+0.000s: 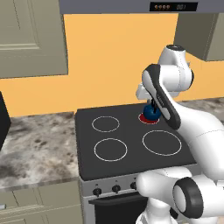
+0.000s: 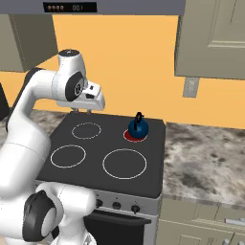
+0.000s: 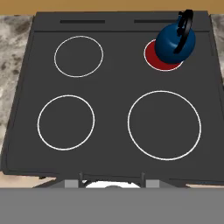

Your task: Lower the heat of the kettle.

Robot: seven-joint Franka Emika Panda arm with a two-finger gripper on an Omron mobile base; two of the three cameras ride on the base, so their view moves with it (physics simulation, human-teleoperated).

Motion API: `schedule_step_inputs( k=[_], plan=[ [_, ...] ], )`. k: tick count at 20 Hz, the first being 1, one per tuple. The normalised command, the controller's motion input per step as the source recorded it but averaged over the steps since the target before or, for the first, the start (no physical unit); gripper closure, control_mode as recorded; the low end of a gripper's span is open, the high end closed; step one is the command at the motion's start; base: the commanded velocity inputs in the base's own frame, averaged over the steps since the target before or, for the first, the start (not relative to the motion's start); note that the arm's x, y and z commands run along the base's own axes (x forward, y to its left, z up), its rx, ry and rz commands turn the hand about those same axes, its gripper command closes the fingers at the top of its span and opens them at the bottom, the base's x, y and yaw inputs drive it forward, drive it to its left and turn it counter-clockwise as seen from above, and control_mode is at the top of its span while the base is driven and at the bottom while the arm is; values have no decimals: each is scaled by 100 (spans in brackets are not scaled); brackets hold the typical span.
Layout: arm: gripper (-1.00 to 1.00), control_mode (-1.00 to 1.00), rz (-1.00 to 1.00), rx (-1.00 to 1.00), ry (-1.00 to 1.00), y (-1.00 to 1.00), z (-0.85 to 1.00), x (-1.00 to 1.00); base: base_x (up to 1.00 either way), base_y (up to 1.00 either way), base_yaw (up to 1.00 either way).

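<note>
The kettle [image 1: 152,113] [image 2: 138,127] [image 3: 175,41] is small, round and dark blue with a thin black arched handle. It stands on the glowing red back-right burner [image 2: 129,136] [image 3: 152,56] of the black stove [image 1: 131,127] [image 2: 103,141] [image 3: 113,83]. My gripper [image 2: 83,112] [image 3: 111,182] hangs high above the cooktop, near the middle of its front edge, pointing straight down, well left of the kettle. Its fingers stand apart and hold nothing. In the left base view my forearm covers part of the kettle.
Three other burner rings are unlit. A row of black knobs [image 1: 116,188] [image 2: 116,205] runs along the stove's front panel, below the cooktop edge. Marbled counters [image 1: 35,140] [image 2: 206,158] flank the stove. Wall cabinets [image 2: 213,38] and a range hood [image 1: 131,5] hang above.
</note>
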Motion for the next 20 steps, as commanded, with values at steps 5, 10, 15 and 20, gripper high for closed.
schedule_step_inputs(
  k=[5, 10, 15, 20],
  plan=[
    [-100, 100, 0, 0, 0, 0, 0, 0, -1, 12, 0],
    [-100, 100, 0, 0, 0, 0, 0, 0, -3, 52, -1],
    [-100, 100, 0, 0, 0, 0, 0, 0, -4, 47, 0],
    [-100, 100, 0, 0, 0, 0, 0, 0, -6, 46, 0]
  ],
)
